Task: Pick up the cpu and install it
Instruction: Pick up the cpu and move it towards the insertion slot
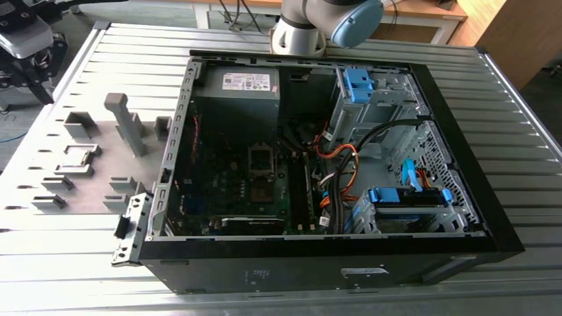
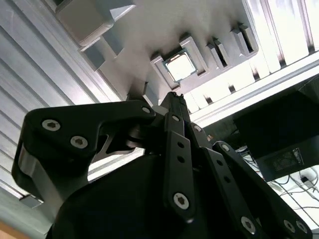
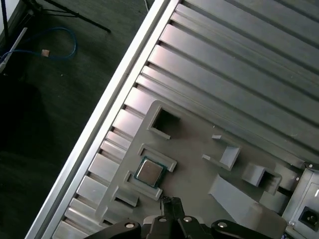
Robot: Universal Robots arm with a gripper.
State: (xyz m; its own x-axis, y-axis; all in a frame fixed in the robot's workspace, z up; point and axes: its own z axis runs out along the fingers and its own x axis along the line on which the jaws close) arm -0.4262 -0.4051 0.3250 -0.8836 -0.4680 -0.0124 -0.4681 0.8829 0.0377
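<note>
Gripper [image 2: 175, 97] tips pinched together, nothing betw. them, hovering clear of the grey plate [image 1: 101, 168]. Cpu [image 2: 180, 67] lies just ahead of the tips, apart, flat in its holder [image 2: 159, 67]; it's square, so no long axis to match. Plate sits on slatted table [image 1: 88, 276], exterior view's left of pc case [image 1: 316, 263].

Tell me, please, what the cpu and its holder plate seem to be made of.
The cpu: metal top, silvery with a soft sheen, catching the light. The holder plate: probably plastic, matte grey, even and without glare, though painted metal cannot be ruled out.
</note>
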